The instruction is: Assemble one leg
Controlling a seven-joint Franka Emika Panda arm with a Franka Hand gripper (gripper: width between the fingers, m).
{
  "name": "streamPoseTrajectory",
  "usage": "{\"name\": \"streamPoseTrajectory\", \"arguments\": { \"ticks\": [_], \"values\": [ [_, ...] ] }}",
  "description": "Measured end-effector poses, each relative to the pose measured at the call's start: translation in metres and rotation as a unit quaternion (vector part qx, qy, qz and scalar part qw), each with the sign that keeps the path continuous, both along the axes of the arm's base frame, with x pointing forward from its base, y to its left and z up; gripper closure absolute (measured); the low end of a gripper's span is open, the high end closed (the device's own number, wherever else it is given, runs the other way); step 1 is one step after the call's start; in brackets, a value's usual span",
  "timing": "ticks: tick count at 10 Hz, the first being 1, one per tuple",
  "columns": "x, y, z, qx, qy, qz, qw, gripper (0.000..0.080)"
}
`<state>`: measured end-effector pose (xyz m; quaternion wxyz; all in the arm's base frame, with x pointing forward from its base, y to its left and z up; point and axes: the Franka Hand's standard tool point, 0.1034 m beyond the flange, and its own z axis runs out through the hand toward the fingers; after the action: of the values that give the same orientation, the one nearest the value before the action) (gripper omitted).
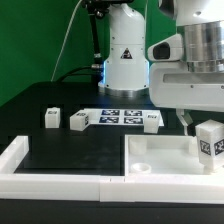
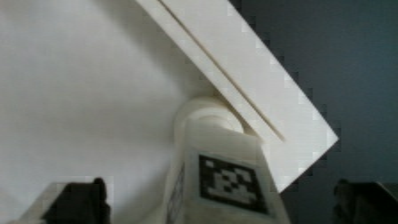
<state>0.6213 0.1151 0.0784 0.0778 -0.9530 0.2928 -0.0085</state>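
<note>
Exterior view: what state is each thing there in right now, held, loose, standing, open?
gripper: open, fingers on either side of a leg, not touching it.
leg under the gripper: upright at the panel's corner, not gripped.
panel: lying flat.
three other legs: loose, lying apart from the panel.
marker board: lying flat between the loose legs.
</note>
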Motion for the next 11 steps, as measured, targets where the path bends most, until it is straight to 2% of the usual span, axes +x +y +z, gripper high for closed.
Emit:
{"name": "streamPoseTrajectory", "arguments": {
  "ticks": [3,5,7,8,9,11],
  "values": [
    [0.0022,-0.0023,0.0012,-0.014,-0.028,0.206,0.978,0.0150],
    [0.0049,0.0011,0.0026,-0.025,-0.048,0.337,0.940,0.0150],
    [0.0082,0.0010,0.0047,-0.045,-0.060,0.467,0.881,0.0150],
    [0.0079,-0.0004,0.0040,-0.046,-0.062,0.489,0.869,0.0177],
    [0.0079,-0.0004,0.0040,-0.046,-0.062,0.485,0.871,0.0177],
    [0.0078,-0.0003,0.0039,-0.045,-0.060,0.473,0.878,0.0514]
  ]
}}
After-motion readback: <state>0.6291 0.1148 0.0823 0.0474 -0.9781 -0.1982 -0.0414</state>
